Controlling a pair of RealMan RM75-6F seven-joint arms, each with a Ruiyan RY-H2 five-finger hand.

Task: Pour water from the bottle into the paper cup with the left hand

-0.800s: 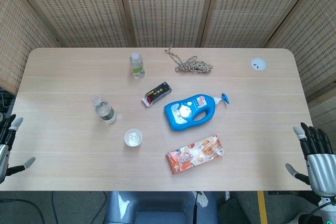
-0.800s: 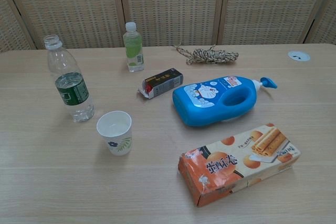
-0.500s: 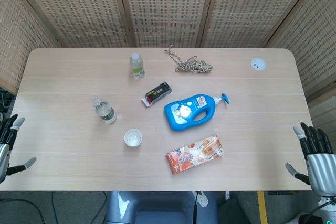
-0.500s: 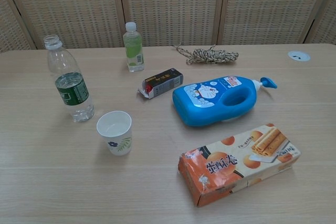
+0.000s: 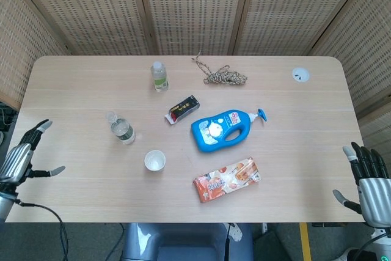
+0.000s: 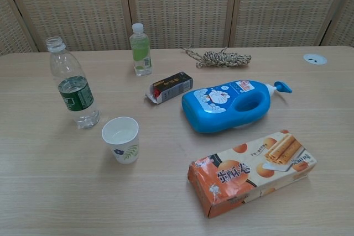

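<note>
Head view. Left hand at left edge of tabletop, over its near corner, fingers spread, nothing held. Right hand off near right corner, fingers apart, also empty. Uncapped water bottle upright on left half, well apart from left hand. Paper cup upright just near and right of bottle, not touching it. Small green-label bottle upright toward far edge. Dark small box lying between it and blue pump bottle, which lay on its side mid-table. Snack box flat, near side of pump bottle. Coil of twine at far centre. White round cap at far right.

Chest view. No hands in frame. Water bottle at left, partly filled, cap off. Paper cup near and right of it, small gap between. Pump bottle right of centre, nozzle pointing right. Snack box nearest, angled.
</note>
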